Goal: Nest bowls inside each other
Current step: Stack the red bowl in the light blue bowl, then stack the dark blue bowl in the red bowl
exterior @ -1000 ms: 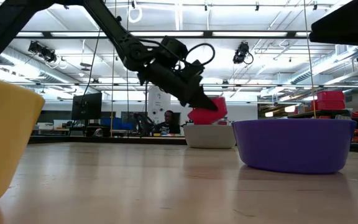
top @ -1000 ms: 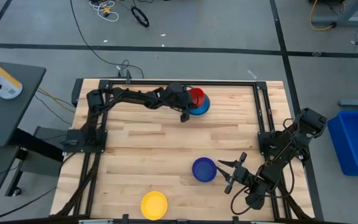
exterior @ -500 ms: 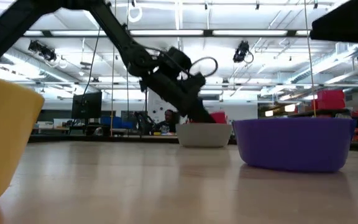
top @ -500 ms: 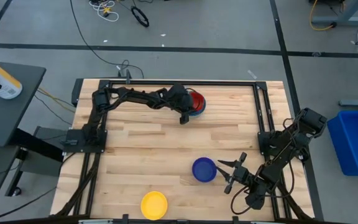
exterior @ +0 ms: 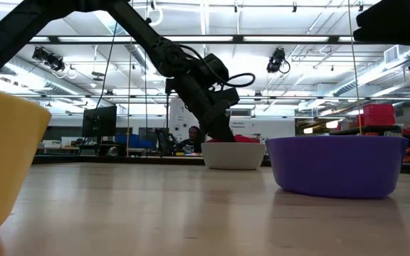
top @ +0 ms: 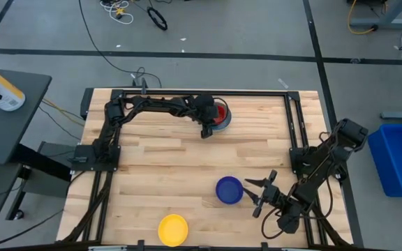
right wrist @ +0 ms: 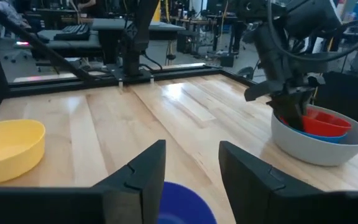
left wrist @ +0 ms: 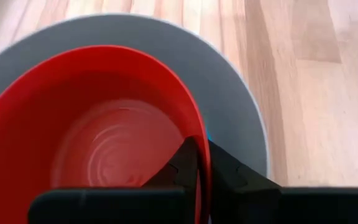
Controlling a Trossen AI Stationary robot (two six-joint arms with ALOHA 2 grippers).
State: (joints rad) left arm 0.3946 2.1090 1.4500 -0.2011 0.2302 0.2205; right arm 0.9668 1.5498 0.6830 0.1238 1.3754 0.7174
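At the table's far middle stands the grey bowl (top: 219, 124) with a light blue bowl (right wrist: 321, 136) in it. The red bowl (top: 220, 110) sits innermost, and my left gripper (top: 210, 123) is shut on its rim. The dark blue bowl (top: 229, 189) stands on its base at the near right. My right gripper (top: 255, 196) is open just to the right of it, touching nothing. The yellow bowl (top: 173, 229) rests on its base at the near edge. My left gripper pinches the red bowl's rim (left wrist: 202, 151) on the side toward the table's left. One finger (left wrist: 182, 163) is inside the bowl and the other (left wrist: 232, 176) outside its wall. The fingers slant down from the left. The red bowl sits low in the light blue bowl, mouth up.
Black frame rails (top: 295, 132) run along the table's left, right and far sides. Bare wood (top: 166, 167) lies between the nested stack and the two single bowls. A person (exterior: 193, 138) sits far behind the table.
My left gripper has tipped further downward and sunk a little, carrying the red bowl. The bowl was lifted and tilted above the grey bowl; now it sits down inside the stack, only its rim showing above the grey rim.
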